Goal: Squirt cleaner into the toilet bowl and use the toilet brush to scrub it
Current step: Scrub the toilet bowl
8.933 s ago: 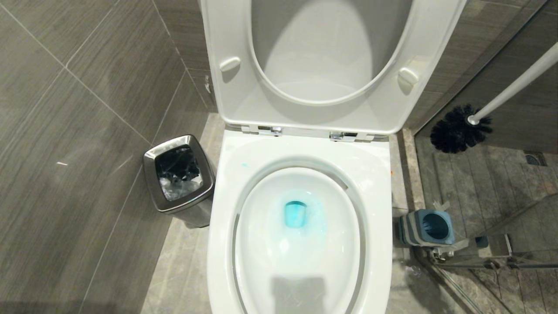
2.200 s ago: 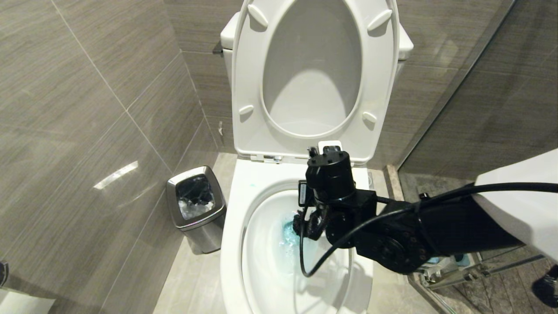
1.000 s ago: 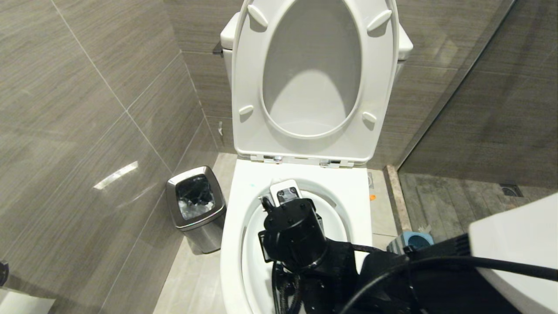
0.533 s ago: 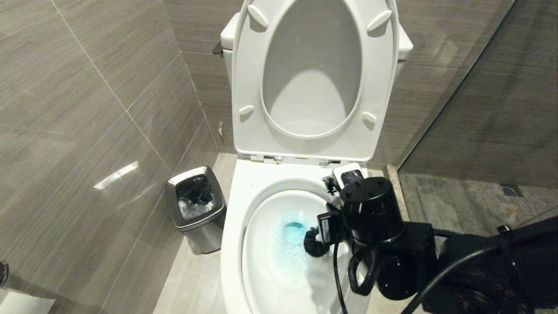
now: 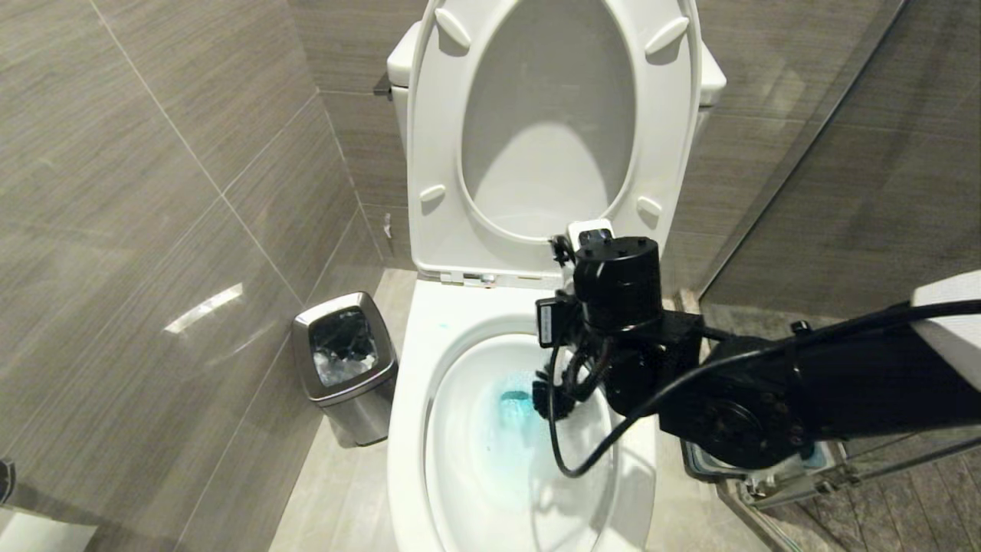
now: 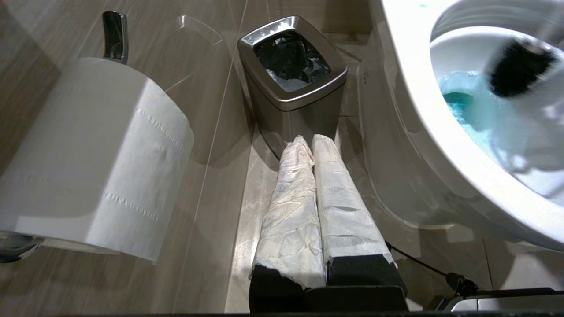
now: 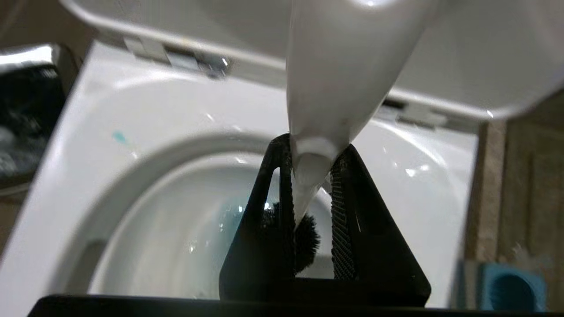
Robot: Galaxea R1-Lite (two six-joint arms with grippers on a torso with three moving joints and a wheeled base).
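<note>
- My right gripper [image 7: 310, 176] is clamped on the white handle of the toilet brush [image 7: 335, 75], both fingers pressed against it; in the head view the arm reaches in from the right, above the far right part of the toilet bowl [image 5: 460, 429].
- The brush's black bristle head [image 6: 515, 68] is down inside the bowl, just beside the pool of turquoise cleaner [image 6: 460, 103], on the bowl's right inner wall as I see it from the head camera.
- A small turquoise spot marks the rim on the left.
- The seat [image 5: 429, 138] and lid stand upright against the tank.
- My left gripper [image 6: 313, 145] is parked low beside the bowl, its paper-wrapped fingers pressed together and holding nothing, pointing at the steel bin [image 6: 291, 83].
- A toilet paper roll [image 6: 92, 158] hangs on the wall near it.
- The blue brush holder [image 7: 511, 288] stands on the floor to the bowl's right.
</note>
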